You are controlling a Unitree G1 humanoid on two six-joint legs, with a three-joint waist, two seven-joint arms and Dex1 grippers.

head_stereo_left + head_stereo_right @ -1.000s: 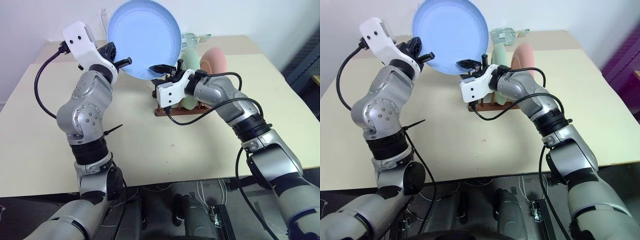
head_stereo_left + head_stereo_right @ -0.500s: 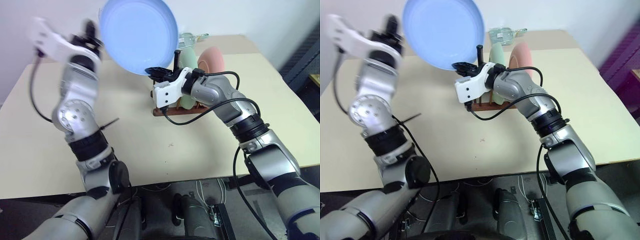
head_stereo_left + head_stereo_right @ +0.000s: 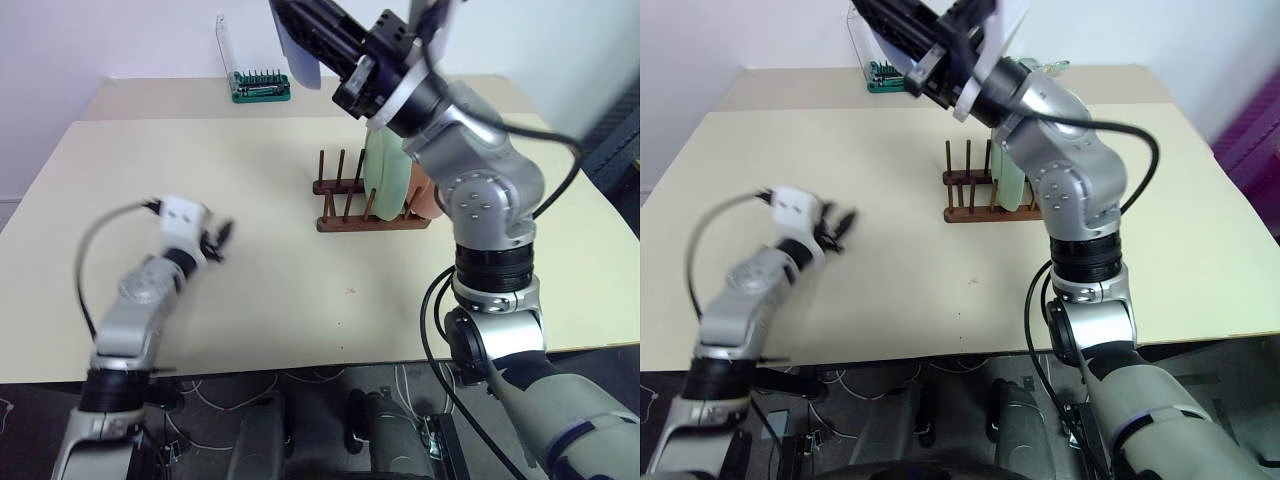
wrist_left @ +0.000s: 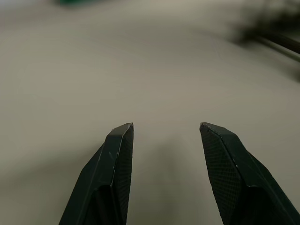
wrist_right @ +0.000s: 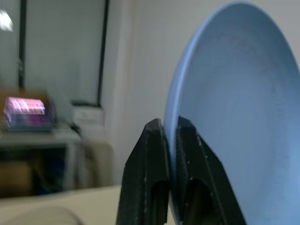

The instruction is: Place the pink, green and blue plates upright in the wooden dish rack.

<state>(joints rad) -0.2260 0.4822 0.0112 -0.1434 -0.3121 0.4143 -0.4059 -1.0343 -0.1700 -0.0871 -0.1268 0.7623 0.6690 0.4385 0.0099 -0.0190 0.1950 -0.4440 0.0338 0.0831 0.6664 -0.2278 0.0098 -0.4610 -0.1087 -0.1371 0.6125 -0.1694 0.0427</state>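
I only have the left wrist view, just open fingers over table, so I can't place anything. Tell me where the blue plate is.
Observer: The blue plate is pinched by its rim in the right gripper, raised well clear of the table.
Operator: Report the rack.
Observer: The wooden dish rack holds the green plate upright, with the pink plate upright on its right side.
Operator: Say which slots are free.
Observer: The pegs at the rack's left end, beside the green plate, stand bare.
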